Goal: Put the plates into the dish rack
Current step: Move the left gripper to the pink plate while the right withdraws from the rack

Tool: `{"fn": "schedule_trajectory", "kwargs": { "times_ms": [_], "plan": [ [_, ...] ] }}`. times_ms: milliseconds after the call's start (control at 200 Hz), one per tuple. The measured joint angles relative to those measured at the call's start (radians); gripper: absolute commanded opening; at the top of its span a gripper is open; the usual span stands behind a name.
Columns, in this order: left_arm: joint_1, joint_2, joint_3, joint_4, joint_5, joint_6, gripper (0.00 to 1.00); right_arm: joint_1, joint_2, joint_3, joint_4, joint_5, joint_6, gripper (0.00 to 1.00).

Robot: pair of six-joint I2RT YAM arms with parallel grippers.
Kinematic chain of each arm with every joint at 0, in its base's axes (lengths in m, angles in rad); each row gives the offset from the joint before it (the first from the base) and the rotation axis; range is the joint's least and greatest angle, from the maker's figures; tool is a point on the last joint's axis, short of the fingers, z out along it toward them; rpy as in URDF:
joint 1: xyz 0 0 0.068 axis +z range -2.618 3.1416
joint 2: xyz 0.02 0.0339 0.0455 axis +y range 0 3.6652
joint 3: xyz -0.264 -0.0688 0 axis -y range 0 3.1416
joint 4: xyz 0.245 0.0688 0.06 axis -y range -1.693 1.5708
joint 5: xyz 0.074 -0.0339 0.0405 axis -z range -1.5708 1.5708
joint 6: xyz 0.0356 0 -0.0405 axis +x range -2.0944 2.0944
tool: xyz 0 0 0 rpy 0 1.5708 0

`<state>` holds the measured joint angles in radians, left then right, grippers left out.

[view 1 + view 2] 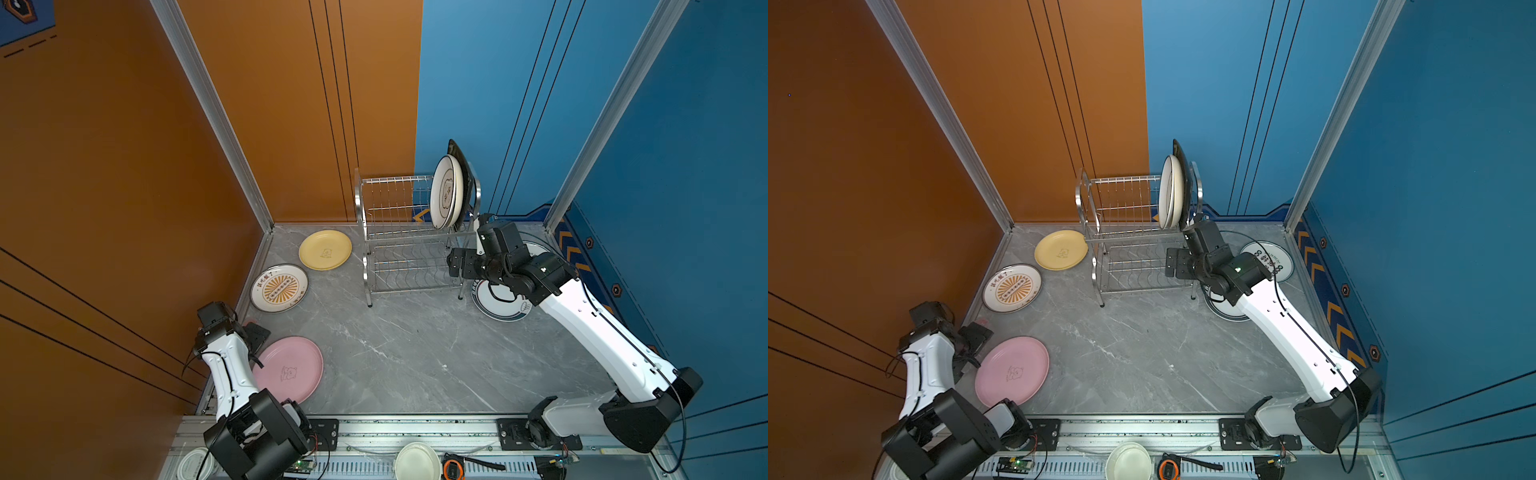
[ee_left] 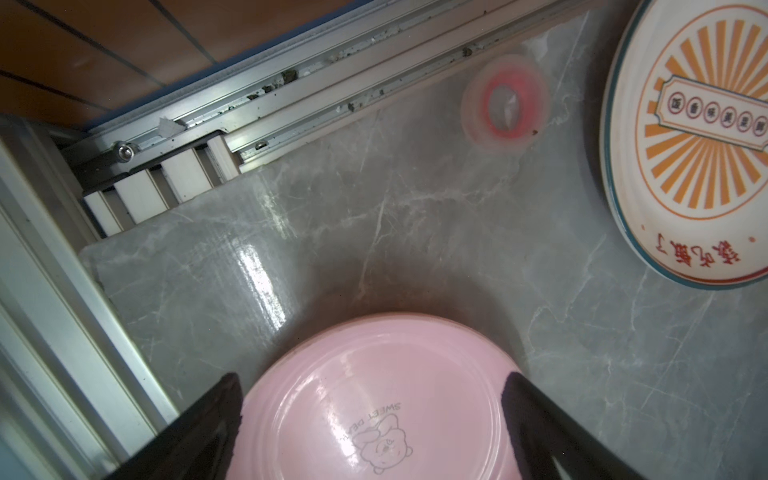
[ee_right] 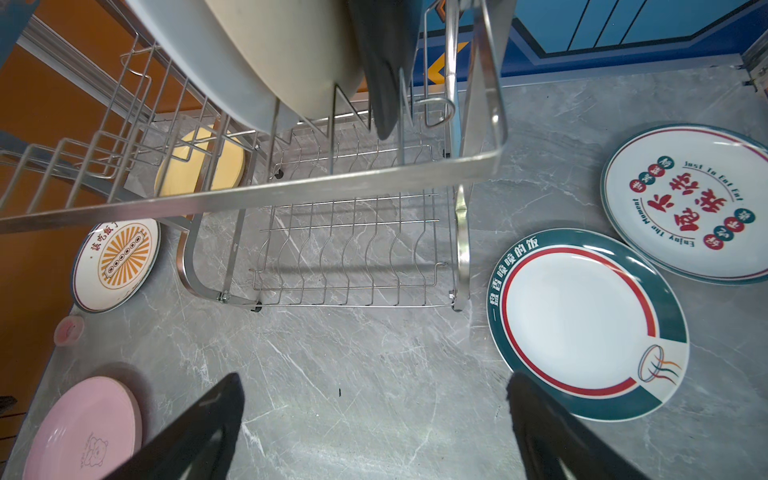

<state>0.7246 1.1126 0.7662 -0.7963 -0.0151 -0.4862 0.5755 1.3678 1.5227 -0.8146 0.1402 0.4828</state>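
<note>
Marble table (image 1: 395, 353) with rack (image 1: 409, 272).
Left of the rack: yellow plate (image 1: 325, 249), sunburst plate (image 1: 279, 288), pink plate (image 1: 291, 370); right: teal-ringed plate (image 3: 588, 324), lettered plate (image 3: 690, 199).

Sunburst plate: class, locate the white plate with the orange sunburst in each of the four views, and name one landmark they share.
Top view: sunburst plate by the orange wall, between yellow plate and pink plate.
Top view: same spot.
Left wrist: cropped at the frame edge, beyond the pink plate.
Right wrist: beside the dish rack's curved leg.
Shared landmark: the pink plate.
</note>
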Motion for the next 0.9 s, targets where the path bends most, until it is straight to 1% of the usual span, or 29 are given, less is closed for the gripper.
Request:
{"fn": "schedule_trajectory", "kwargs": {
  "times_ms": [55,335,455,736,901],
  "plan": [
    [0.022,0.008,-0.011,0.016,0.013,-0.004,1.0,-0.005,0.0,0.0,0.0,-0.009,-0.004,0.99],
    [0.123,0.075,-0.082,0.076,0.089,-0.043,0.97,-0.023,0.0,0.0,0.006,-0.04,-0.015,1.0],
    [0.153,0.097,-0.095,0.098,0.114,-0.056,0.97,-0.029,0.0,0.0,0.006,-0.045,-0.023,1.0],
    [0.158,0.147,-0.095,0.135,0.163,-0.056,0.97,-0.045,-0.009,-0.01,0.012,-0.062,-0.037,1.0],
    [0.119,0.148,-0.097,0.145,0.195,-0.058,0.97,-0.056,-0.029,-0.032,0.015,-0.067,-0.037,1.0]
  ]
}}
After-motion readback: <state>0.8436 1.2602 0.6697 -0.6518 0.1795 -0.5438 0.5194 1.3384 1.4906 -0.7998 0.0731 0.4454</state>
